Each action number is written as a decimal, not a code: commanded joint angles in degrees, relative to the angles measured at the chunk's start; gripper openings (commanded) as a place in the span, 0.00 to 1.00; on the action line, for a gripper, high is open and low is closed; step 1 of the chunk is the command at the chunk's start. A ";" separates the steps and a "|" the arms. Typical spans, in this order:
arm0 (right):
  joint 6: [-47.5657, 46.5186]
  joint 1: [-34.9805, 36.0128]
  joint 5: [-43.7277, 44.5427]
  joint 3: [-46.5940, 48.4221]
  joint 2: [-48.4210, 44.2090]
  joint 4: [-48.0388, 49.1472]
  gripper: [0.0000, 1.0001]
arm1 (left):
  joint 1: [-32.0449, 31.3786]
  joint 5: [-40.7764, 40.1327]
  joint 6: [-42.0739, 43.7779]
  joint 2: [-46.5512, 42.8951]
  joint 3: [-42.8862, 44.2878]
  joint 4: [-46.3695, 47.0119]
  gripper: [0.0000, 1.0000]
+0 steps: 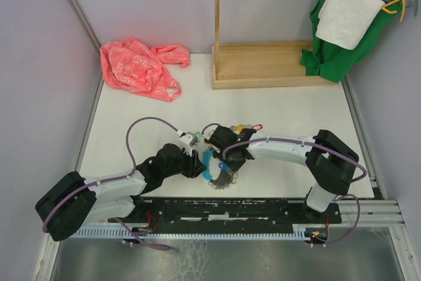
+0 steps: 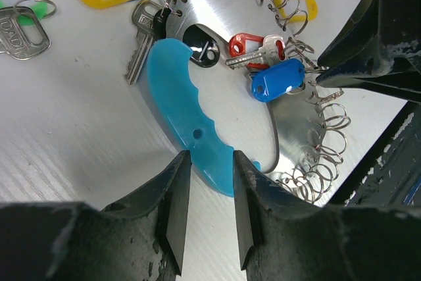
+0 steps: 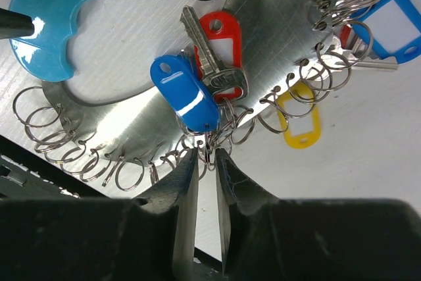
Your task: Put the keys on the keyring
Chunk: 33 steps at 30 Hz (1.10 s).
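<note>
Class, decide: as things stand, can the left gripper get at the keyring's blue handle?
Probably yes. The left gripper is open, the end of the blue handle appears to sit right between its jaws, and nothing lies across it there.

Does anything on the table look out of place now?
Yes. A key with a green tag lies loose on the table, apart from the keyring, where other keys hang. A crumpled pink bag lies far left.
</note>
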 commanded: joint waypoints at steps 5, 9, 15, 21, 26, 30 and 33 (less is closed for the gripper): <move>-0.14 -0.26 -0.17 -0.09 -1.12 0.54 0.11 | -0.26 0.65 -4.54 -0.89 1.31 3.45 0.38; -1.27 -0.36 0.14 -2.41 -5.22 3.66 0.01 | -0.22 1.28 -6.20 -1.53 1.10 5.42 0.38; -3.43 -1.47 -1.88 -7.39 -13.32 12.76 0.01 | -0.20 1.06 -7.39 -2.72 0.05 8.19 0.39; -10.33 -2.39 -2.94 -14.18 -20.50 22.45 0.00 | -0.14 2.39 -4.49 -2.34 0.36 10.77 0.40; -17.25 -3.16 -5.55 -19.79 -27.03 29.25 0.01 | -0.17 4.25 2.24 -1.89 1.45 13.44 0.40; -21.37 -3.84 -7.76 -24.29 -31.97 34.57 0.01 | -0.18 8.92 7.83 0.29 1.40 20.60 0.41; -24.68 -4.36 -10.93 -25.52 -34.00 35.45 0.01 | -0.14 13.72 14.39 3.46 2.75 23.99 0.42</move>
